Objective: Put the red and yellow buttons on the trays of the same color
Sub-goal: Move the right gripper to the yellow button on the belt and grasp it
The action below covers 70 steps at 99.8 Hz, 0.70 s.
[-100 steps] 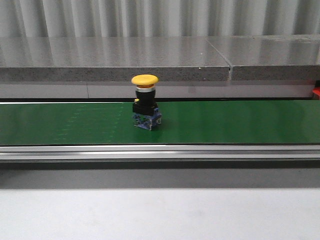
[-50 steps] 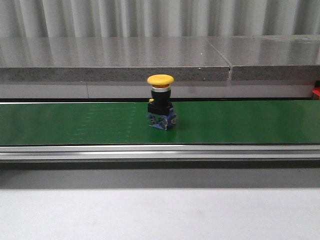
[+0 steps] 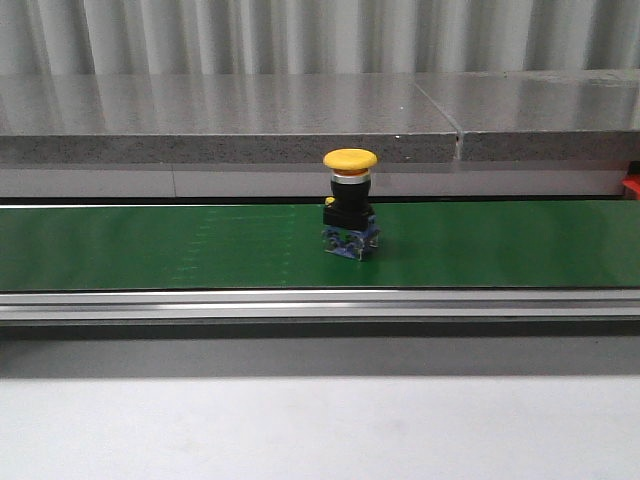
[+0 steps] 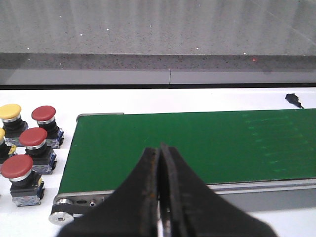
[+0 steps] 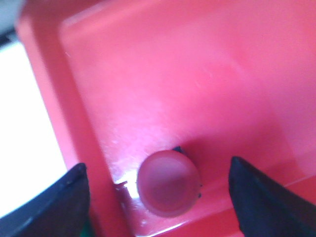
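Resting in the red tray (image 5: 207, 74), a red button (image 5: 168, 183) is framed by the spread right end effector (image 5: 158, 190). The left end effector (image 4: 159, 197) is pressed together, empty; the yellow button (image 3: 350, 205) on the belt (image 3: 150, 245) must be collected next.

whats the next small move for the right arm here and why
Probably lift the right tool straight up out of the red tray. Its fingers stand wide apart with the red button sitting free between them on the tray floor, so that drop looks done. Meanwhile a yellow button stands upright on the green belt and will need picking.
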Motion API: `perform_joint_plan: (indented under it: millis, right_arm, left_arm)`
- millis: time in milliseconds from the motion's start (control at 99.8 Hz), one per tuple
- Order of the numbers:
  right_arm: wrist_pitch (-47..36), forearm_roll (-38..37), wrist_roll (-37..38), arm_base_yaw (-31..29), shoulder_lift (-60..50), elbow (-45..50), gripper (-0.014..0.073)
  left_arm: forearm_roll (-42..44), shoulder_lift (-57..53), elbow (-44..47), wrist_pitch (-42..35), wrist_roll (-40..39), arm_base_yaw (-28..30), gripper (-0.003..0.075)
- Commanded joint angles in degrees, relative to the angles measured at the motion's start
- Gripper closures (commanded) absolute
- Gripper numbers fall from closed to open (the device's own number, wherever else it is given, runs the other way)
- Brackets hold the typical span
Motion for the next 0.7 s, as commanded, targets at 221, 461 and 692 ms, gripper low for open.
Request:
perform_joint_plan:
  millis: [221,461,692]
  right_arm:
    - [3.4,1.2,-3.2,4.8,-16.1,0.1,0.0012]
    - [9.2,1.4,-4.0,14.1,-24.5,5.2,0.0012]
    - [13.8,1.4,-11.3,23.6,-26.3,10.3,0.0012]
  left_arm:
    - [-0.5,0.5,-1.6,-4.4,-0.2,-0.5,0.0741]
    - [-0.5,0.5,-1.6,-4.4,-0.2,-0.5,0.0741]
    - [-0.5,0.5,-1.6,-4.4,-0.2,-0.5,0.0741]
